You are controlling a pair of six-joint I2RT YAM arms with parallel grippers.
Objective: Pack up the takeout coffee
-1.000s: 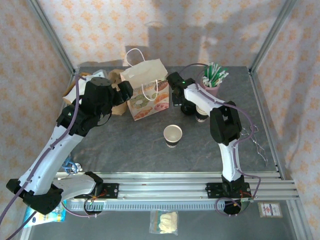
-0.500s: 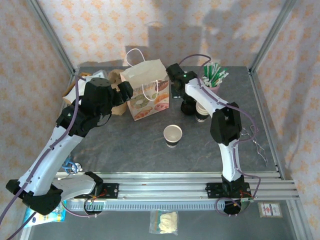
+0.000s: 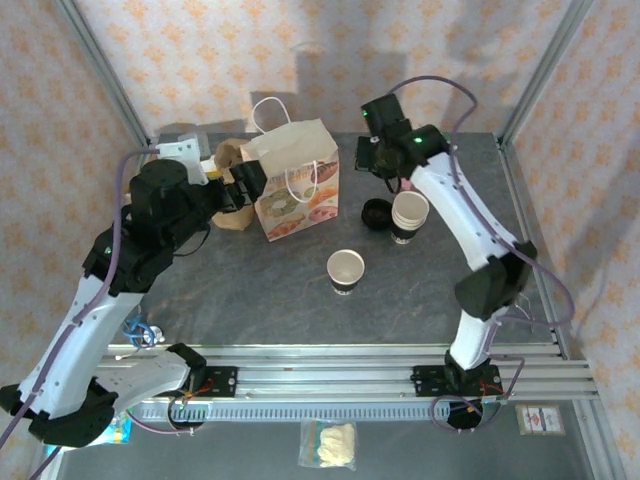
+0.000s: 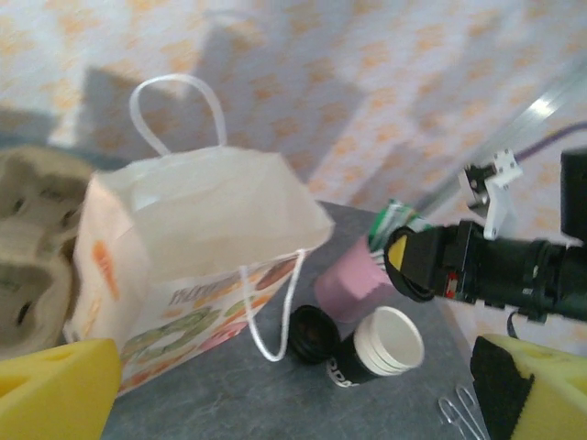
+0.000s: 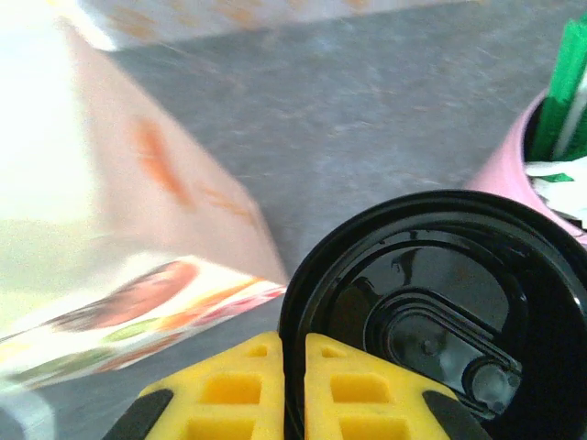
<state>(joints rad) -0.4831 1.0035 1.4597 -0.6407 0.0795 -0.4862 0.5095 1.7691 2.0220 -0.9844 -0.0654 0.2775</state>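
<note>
Overhead, the lidless cup [image 3: 346, 270] stands mid-table, in front of the bag [image 3: 295, 198]. The right wrist view adds the grip itself: the right gripper [image 5: 293, 371] is pinched almost closed on the rim of a black lid [image 5: 431, 321], held above the table beside the bag. The left wrist view shows the left gripper [image 4: 293, 394] spread wide and empty, facing the bag's open mouth. A second ago the right gripper was low by the cup stack [image 3: 409, 213]; now it is raised.

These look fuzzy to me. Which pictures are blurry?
Right wrist view: the paper bag is smeared and washed-out, the black lid sharp with glints. Left wrist view: slightly soft. Top view: sharp, arm shadows on the wall.
</note>
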